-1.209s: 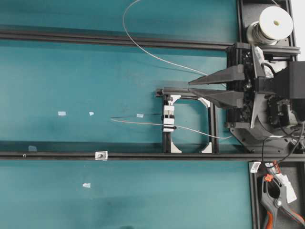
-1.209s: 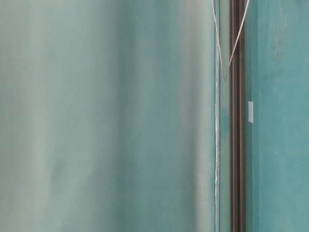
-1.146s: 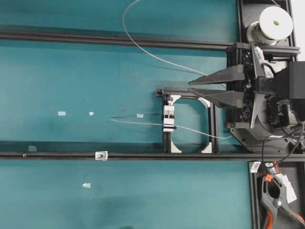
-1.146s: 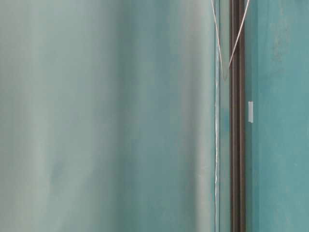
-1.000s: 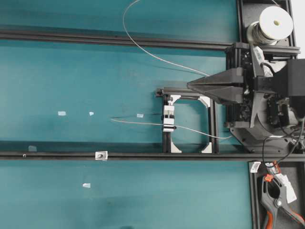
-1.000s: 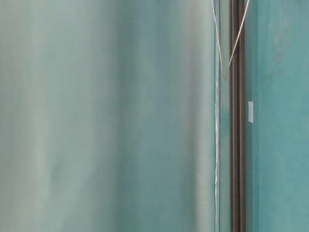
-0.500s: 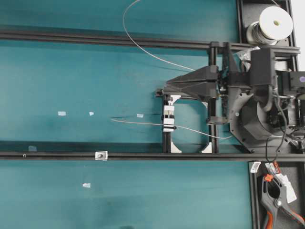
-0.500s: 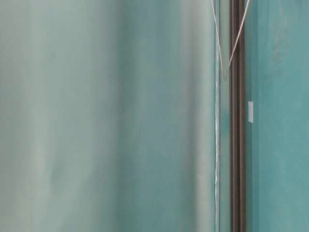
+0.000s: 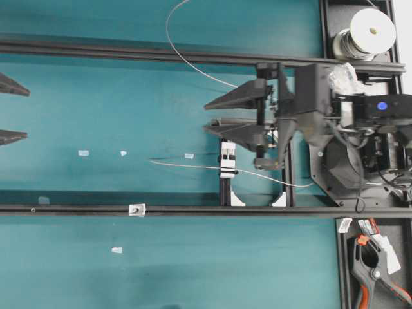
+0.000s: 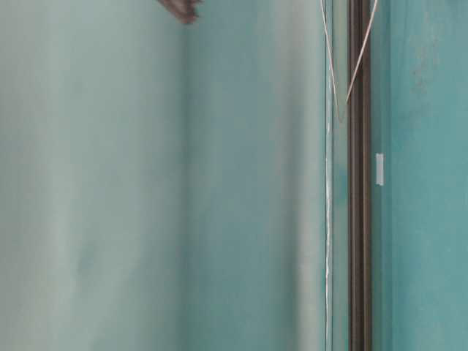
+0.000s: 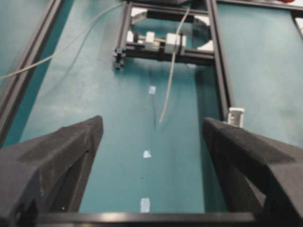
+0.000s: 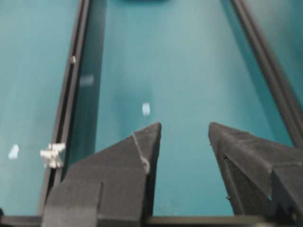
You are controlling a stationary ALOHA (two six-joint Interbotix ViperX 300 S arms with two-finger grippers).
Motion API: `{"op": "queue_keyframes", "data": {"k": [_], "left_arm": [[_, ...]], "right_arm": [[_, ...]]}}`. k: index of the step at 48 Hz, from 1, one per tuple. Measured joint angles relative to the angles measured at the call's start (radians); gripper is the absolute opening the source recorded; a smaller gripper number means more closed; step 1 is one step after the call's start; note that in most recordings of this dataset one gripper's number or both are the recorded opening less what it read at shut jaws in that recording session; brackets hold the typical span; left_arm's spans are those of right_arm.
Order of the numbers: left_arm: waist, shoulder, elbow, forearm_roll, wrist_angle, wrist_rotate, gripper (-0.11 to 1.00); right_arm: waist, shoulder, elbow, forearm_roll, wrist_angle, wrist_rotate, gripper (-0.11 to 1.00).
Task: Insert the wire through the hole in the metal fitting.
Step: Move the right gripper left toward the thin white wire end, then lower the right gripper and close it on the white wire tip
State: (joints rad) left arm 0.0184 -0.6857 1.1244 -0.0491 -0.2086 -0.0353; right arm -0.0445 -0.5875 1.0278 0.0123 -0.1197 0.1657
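Wire (image 9: 187,166) lies through the clamp block (image 9: 227,159); both grippers, left (image 9: 5,111) and right (image 9: 215,116), hover spread, empty.

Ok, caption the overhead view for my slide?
Both grippers, left and right, open and empty; thin silver wire lies clamped, square metal fitting untouched.
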Motion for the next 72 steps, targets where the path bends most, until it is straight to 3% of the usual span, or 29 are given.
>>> {"op": "queue_keyframes", "data": {"k": [19,29,47,72], "left_arm": [[-0.008,0.187,0.091,0.000,-0.236,-0.002,0.81],[-0.012,0.295,0.091,0.000,-0.282,-0.002,0.81],[-0.043,0.370,0.120,0.000,-0.400,0.008,0.81],[-0.046,0.515,0.132,0.000,-0.520,0.002,0.81]], "right_arm": [[0.002,0.218,-0.021,-0.002,-0.009,0.018,0.55],[0.017,0.296,-0.043,-0.002,-0.009,0.038,0.55],[0.071,0.374,-0.054,-0.002,-0.009,0.178,0.55],[0.084,0.543,-0.069,-0.003,-0.110,0.184,0.55]]}}
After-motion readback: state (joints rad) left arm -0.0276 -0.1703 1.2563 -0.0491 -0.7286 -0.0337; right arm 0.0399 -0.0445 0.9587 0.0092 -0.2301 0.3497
